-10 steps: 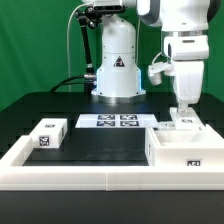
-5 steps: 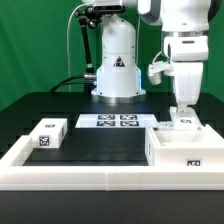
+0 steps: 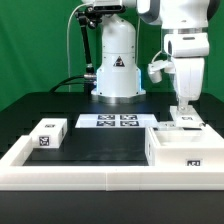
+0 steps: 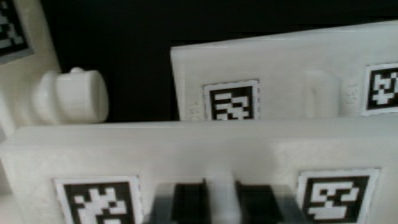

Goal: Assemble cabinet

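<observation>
One large white cabinet body (image 3: 185, 152) sits to the exterior view's right of the marker board (image 3: 118, 121) and nearer the camera. It is an open-topped box with a small black-and-white tag on its front wall. At its far edge, level with the marker board's right end, a narrow block (image 3: 181, 124) with tags on its face rests against it, long axis running across the exterior view. That block lies straight below the gripper (image 3: 183, 115), which points down onto its middle, so the coming move looks like a purely vertical one. The wrist view shows the dark fingers (image 4: 187, 203) standing close together with a thin white strip between them. They most likely clamp it. It also shows tagged white faces and a round peg (image 4: 71, 95) off to one side. A second, loose block (image 3: 47, 133) lies well to the exterior view's left of the marker board, and the border frame (image 3: 90, 178) runs along the front, on the camera side of the marker board.
</observation>
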